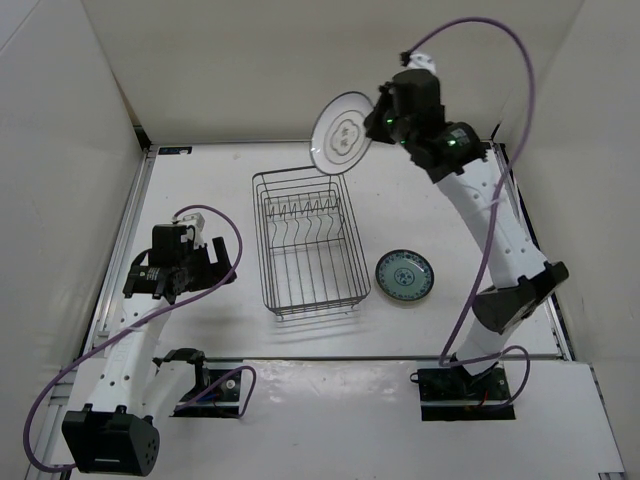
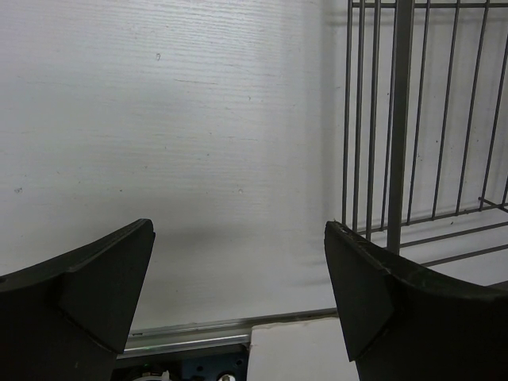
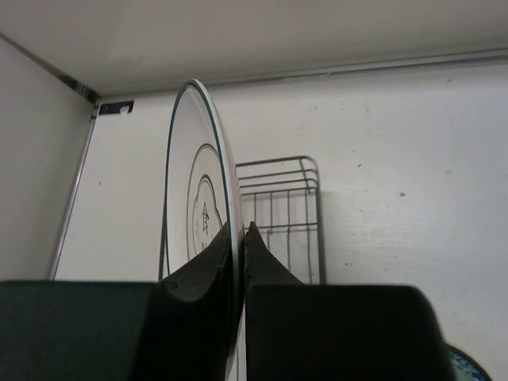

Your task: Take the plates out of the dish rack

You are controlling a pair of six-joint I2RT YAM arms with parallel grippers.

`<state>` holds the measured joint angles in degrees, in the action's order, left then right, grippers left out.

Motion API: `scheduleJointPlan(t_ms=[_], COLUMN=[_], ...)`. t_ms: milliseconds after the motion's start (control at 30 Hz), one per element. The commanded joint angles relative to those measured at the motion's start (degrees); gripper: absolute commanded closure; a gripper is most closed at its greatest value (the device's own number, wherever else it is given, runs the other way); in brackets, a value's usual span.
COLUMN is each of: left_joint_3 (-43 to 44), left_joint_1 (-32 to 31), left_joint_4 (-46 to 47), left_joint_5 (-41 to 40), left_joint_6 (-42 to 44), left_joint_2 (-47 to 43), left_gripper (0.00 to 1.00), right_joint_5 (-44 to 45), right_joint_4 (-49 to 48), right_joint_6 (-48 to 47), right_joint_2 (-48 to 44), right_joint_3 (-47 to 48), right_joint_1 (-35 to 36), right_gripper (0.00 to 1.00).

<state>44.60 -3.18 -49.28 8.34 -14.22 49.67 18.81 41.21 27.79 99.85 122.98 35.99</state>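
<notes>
White tabletop (image 1: 200,190), dish rack (image 1: 310,270); white plate (image 1: 343,133) in right gripper (image 1: 378,116)

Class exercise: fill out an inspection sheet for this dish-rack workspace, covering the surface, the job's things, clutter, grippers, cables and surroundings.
Surface: white table, flat and matte.
Job's things: dish rack mid-table, no plate seen in it; white ringed plate held on edge in the air over the rack's far end; teal plate flat on the table, right of the rack.
Clutter: nothing seen.
Grippers: right gripper shut on the white ringed plate's rim; left gripper open and empty, left of the rack.
Cables: purple cables loop off both arms, apart from the rack.
Surroundings: white walls on three sides.
</notes>
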Motion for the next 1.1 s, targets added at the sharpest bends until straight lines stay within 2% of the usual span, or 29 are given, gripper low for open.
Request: scheduleJointPlan(t_ms=[0,33,67,100,133,167,200,300,500,633,667,767,867,1067], left_joint_3=[-0.13,-0.21,-0.13,-0.21,-0.13,-0.21,-0.21,-0.3,-0.21,-0.3,-0.22,-0.21,-0.3,-0.21], left_joint_1=[-0.07,-0.16,-0.16,-0.07,-0.07,-0.07,-0.07,-0.07,-0.07,-0.07,-0.07,-0.16,-0.07,-0.16], left_joint_4=[0.41,0.32,0.32,0.32,0.41,0.58,0.5,0.5,0.5,0.58,0.5,0.5,0.5,0.41], left_joint_5=[-0.43,-0.52,-0.34,-0.34,-0.51,-0.34,-0.34,-0.17,-0.08,-0.08,-0.08,-0.08,-0.16,-0.08], left_joint_6=[0.16,0.24,0.16,0.16,0.16,0.24,0.16,0.24,0.16,0.33,0.24,0.24,0.33,0.42], left_joint_2=[-0.8,-0.89,-0.72,-0.71,-0.71,-0.71,-0.63,-0.36,-0.1,0.16,0.16,0.34,0.43,0.87], left_gripper=[0.01,0.01,0.01,0.01,0.01,0.01,0.01,0.01,0.01,0.01,0.01,0.01,0.01,0.01], right_joint_5=[-2.7,-5.07,-15.8,-20.78,-28.66,-32.48,-41.05,-47.34,-50.44,-50.55,-49.84,-47.99,-46.15,-40.8], right_joint_4=[0.45,-0.16,-1.04,-2.52,-10.02,-12.71,-18.04,-27.2,-30.05,-30.31,-29.53,-27.6,-22.43,-14.42], right_joint_6=[2.95,6.1,9.53,11.3,14.45,16.05,18.76,18.8,16.51,16.33,16.07,14.84,12.38,8.87], right_joint_2=[-2.73,-4.39,-4.75,-5.36,-5.89,-5.55,-5.37,-2.48,7.7,10.62,11.06,12.55,13.78,14.41], right_joint_3=[-4.28,-6.24,-8.52,-17.68,-21.08,-23.9,-31.93,-37.98,-40.97,-43.07,-43.52,-44.93,-44.14,-40.28], right_joint_1=[-12.2,-15.21,-24.47,-27.61,-30.25,-35.06,-39.02,-42.83,-44.16,-44.25,-44.16,-44.16,-44.16,-43.99], right_gripper=[1.0,1.0,1.0,1.0,1.0,1.0,1.0,1.0,1.0,1.0,0.89,0.71,0.63,0.58])
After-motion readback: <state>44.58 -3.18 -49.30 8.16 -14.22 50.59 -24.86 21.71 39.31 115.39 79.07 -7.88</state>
